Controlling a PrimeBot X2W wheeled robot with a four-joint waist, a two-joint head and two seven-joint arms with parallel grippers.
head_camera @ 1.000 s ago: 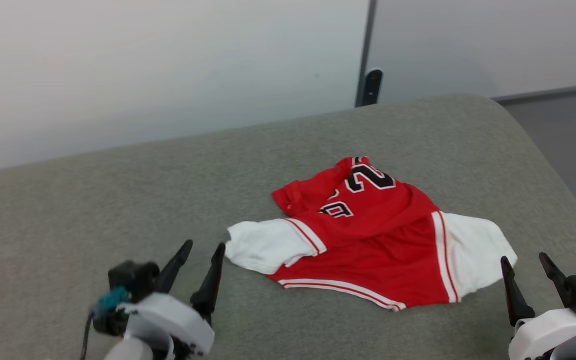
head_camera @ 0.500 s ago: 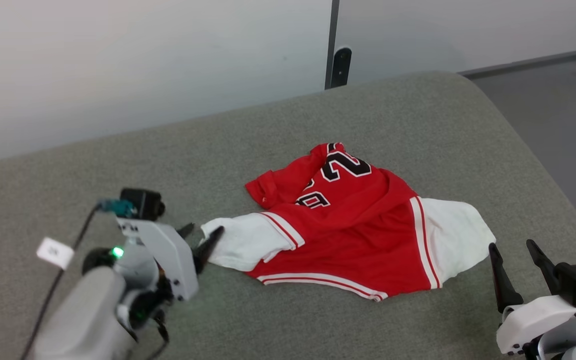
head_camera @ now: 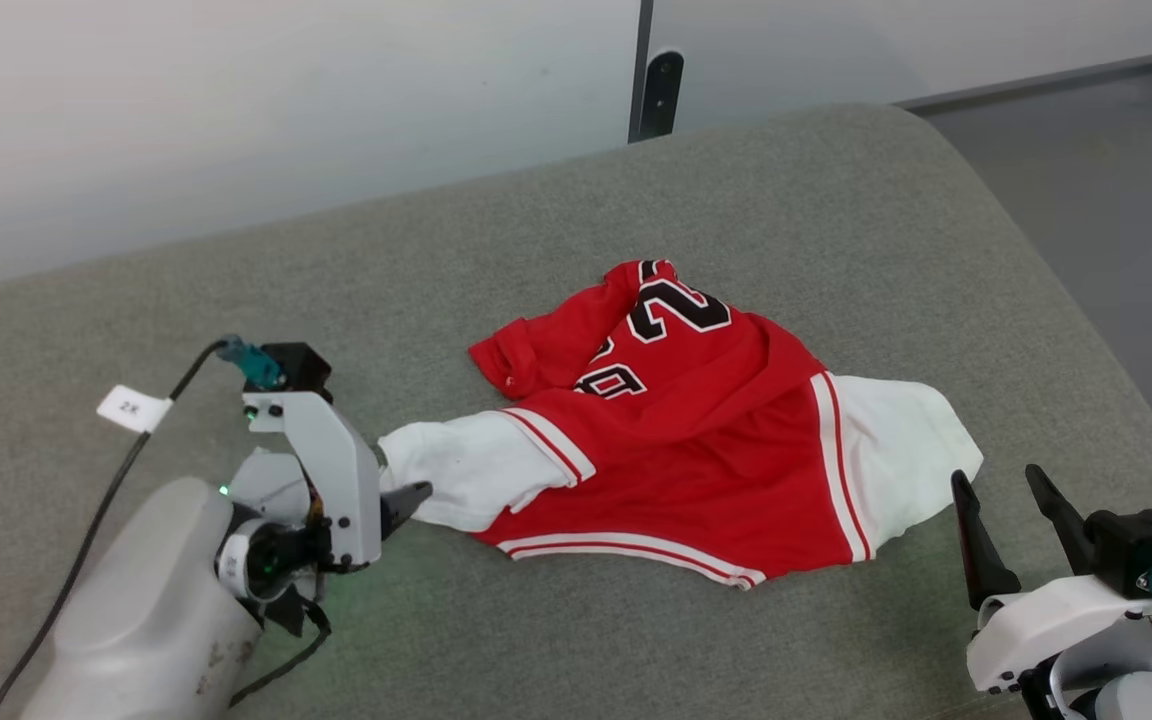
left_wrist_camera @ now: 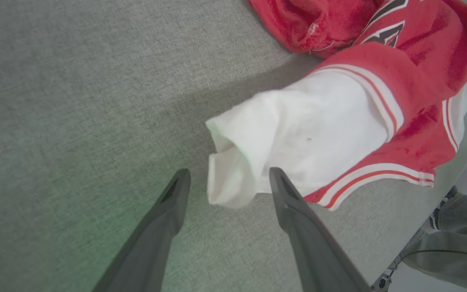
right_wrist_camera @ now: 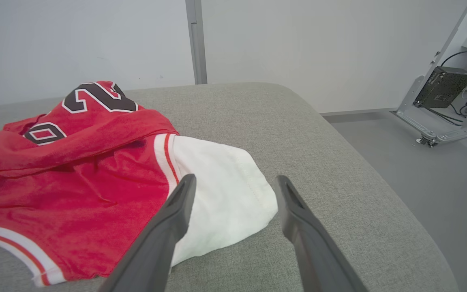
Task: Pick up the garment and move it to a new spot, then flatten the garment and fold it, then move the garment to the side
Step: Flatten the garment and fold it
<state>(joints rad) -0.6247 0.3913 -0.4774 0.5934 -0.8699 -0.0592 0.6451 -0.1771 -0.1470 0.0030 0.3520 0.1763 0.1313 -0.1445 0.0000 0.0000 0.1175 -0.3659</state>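
Left fingers (left_wrist_camera: 160, 227) apart, flanking garment (left_wrist_camera: 318, 129) sleeve

"2K" on cable tag (head_camera: 132, 407); "2" on garment (head_camera: 696, 440)

head camera looks down; close wrist cameras share the garment (head_camera: 696, 450).

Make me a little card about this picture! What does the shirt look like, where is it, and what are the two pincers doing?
shirt: red, white sleeves, black number; crumpled, not folded
place: lying on the grey cushion
left pincer: open, end of the white sleeve between its fingers, not yet squeezed
right pincer: open, near the other white sleeve, holding nothing
shirt lifted: no
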